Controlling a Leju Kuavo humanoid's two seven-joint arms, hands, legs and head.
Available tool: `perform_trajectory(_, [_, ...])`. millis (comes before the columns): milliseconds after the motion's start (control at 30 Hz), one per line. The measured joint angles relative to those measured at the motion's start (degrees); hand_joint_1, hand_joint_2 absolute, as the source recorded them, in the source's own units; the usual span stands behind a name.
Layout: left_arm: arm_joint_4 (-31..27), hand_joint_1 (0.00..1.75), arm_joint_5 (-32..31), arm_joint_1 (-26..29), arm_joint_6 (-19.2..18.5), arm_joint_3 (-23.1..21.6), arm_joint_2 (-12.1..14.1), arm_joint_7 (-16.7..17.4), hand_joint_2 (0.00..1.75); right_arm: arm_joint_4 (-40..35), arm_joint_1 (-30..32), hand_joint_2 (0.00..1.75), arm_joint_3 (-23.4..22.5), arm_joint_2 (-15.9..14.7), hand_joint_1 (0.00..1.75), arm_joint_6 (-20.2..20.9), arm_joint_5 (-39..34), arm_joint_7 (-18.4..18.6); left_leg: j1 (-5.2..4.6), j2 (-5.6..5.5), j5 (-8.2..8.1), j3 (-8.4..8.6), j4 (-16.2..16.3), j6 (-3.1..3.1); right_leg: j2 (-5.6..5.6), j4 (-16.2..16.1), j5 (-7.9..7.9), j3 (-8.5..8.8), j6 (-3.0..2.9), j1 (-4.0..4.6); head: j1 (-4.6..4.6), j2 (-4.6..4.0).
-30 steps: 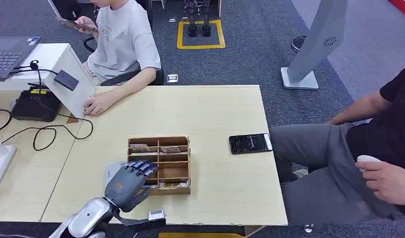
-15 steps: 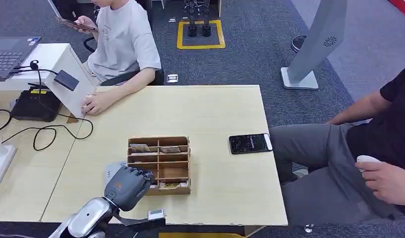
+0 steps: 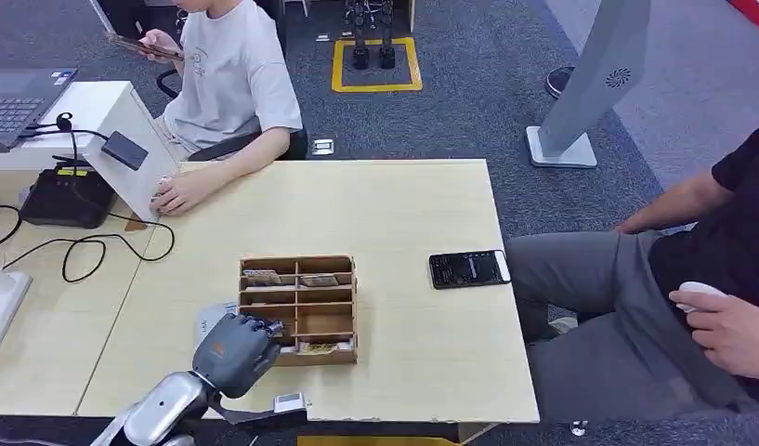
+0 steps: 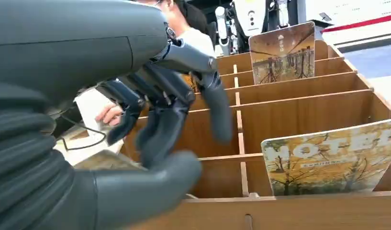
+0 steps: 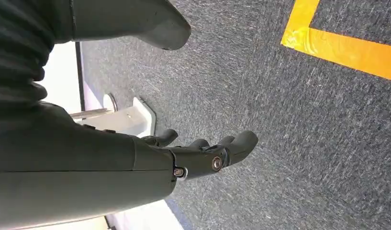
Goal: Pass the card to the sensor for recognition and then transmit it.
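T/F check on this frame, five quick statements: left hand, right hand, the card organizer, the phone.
1. The left hand is at the wooden organizer's near left corner. True.
2. The organizer holds no cards. False: a hotel card stands in a near compartment, another card in a far one.
3. The black phone lies on the table, on the organizer's right. True.
4. The right hand holds a card. False: it hangs open over carpet.
5. The phone is inside the organizer. False: it lies apart on the tabletop.
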Motion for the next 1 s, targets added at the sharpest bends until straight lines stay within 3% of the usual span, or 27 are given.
perform_trajectory(633, [-1.94, 0.00, 1.73, 0.64, 0.42, 0.22, -0.07, -2.43, 1.75, 0.00, -0.02, 1.75, -0.04, 0.00, 0.00, 0.13, 0.04, 0.13, 0.00, 0.00, 0.00, 0.01, 0.00, 0.00, 0.00, 0.00, 0.00, 0.00, 0.00, 0.00, 0.00, -0.02])
perform_trajectory(800, [-3.43, 0.00, 1.27, 0.65, 2.58, 1.42, 1.18, -0.40, 1.75, 0.00, -0.01, 1.75, -0.11, 0.00, 0.00, 0.13, 0.02, 0.11, 0.00, 0.00, 0.00, 0.01, 0.00, 0.00, 0.00, 0.00, 0.00, 0.00, 0.00, 0.00, 0.00, -0.02])
perform_trajectory(1000, [-5.38, 0.00, 2.10, 0.72, 2.27, 5.79, 3.45, -0.09, 1.75, 0.00, 0.00, 1.75, -0.89, 0.00, 0.00, 0.11, -0.04, 0.07, 0.01, 0.00, 0.01, 0.01, 0.00, -0.01, 0.00, 0.03, 0.00, 0.00, 0.00, 0.00, 0.00, 0.00])
